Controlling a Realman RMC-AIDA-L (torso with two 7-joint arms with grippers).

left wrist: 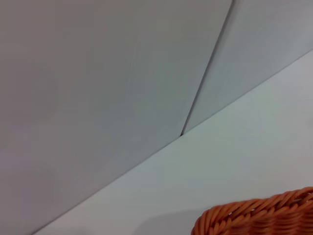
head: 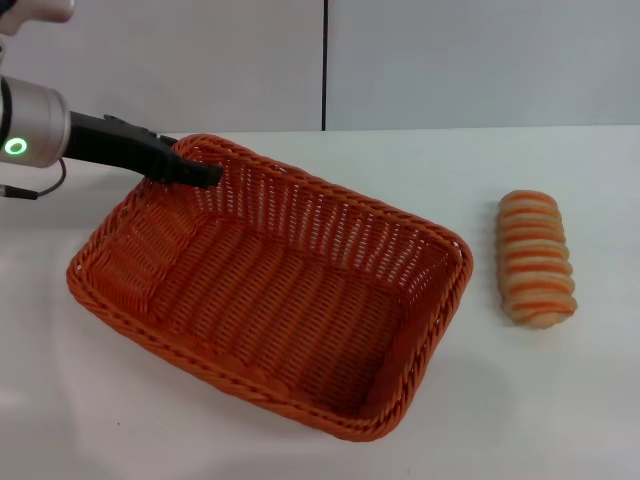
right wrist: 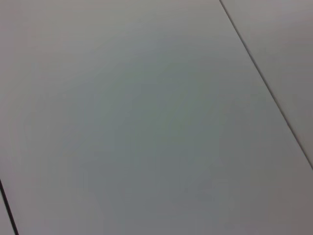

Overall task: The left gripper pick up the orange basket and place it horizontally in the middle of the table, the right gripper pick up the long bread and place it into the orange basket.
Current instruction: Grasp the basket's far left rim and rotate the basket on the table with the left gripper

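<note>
The orange basket (head: 270, 290) lies slantwise on the white table (head: 560, 400), left of centre, with nothing in it. My left gripper (head: 205, 175) reaches in from the left and is shut on the braided rim at the basket's far left corner. The left wrist view shows only a bit of that rim (left wrist: 259, 218) against the table and wall. The long bread (head: 537, 257), striped orange-brown and cream, lies on the table to the right of the basket, a short gap away. My right gripper is out of view; its wrist view shows only a plain grey surface.
A pale grey wall with a dark vertical seam (head: 324, 65) stands behind the table. Bare tabletop runs along the front edge and at the far right beyond the bread.
</note>
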